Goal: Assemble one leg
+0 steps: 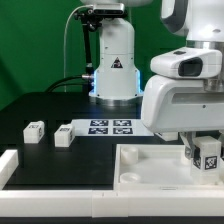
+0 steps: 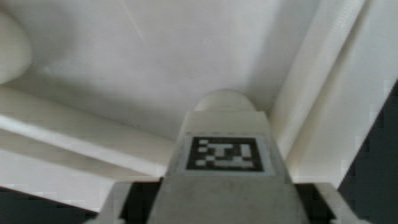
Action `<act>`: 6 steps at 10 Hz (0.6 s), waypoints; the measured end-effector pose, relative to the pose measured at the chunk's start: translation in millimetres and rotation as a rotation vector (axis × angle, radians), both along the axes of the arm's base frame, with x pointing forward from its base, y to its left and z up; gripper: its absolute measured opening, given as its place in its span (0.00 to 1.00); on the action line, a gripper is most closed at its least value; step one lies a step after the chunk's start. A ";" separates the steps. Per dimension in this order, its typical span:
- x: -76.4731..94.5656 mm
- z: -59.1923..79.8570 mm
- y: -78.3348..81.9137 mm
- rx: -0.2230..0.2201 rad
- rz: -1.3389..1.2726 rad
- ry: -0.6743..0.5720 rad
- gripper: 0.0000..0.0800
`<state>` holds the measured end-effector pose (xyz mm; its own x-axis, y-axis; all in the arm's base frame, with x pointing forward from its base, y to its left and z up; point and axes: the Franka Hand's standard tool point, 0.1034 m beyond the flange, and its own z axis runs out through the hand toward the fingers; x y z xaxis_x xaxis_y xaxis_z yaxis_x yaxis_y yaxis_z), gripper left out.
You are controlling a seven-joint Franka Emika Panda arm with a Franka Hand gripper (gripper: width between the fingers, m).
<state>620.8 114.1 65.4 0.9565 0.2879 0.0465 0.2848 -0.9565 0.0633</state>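
My gripper (image 1: 205, 150) is shut on a leg (image 1: 209, 154), a small white block with a black-and-white tag, and holds it over the right part of the large white tray-like piece (image 1: 140, 165). In the wrist view the held leg (image 2: 226, 145) points its rounded tip down toward the tray's inner surface (image 2: 160, 70), its tag facing the camera, with fingers (image 2: 134, 200) either side. Two more legs (image 1: 34, 131) (image 1: 63, 135) lie on the black table at the exterior view's left.
The marker board (image 1: 108, 127) lies in front of the robot base (image 1: 113, 65). A white L-shaped rail (image 1: 8, 165) sits at the front of the exterior view's left. The tray's raised rim (image 2: 338, 90) runs beside the held leg.
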 end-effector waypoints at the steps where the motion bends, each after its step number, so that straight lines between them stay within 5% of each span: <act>1: 0.0 0.0 0.0 0.000 -0.003 0.000 0.37; 6: -0.8 -1.1 6.0 0.058 -0.640 -0.052 0.37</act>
<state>620.0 120.1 64.4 0.9342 -0.3436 0.0953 -0.3457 -0.9383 0.0052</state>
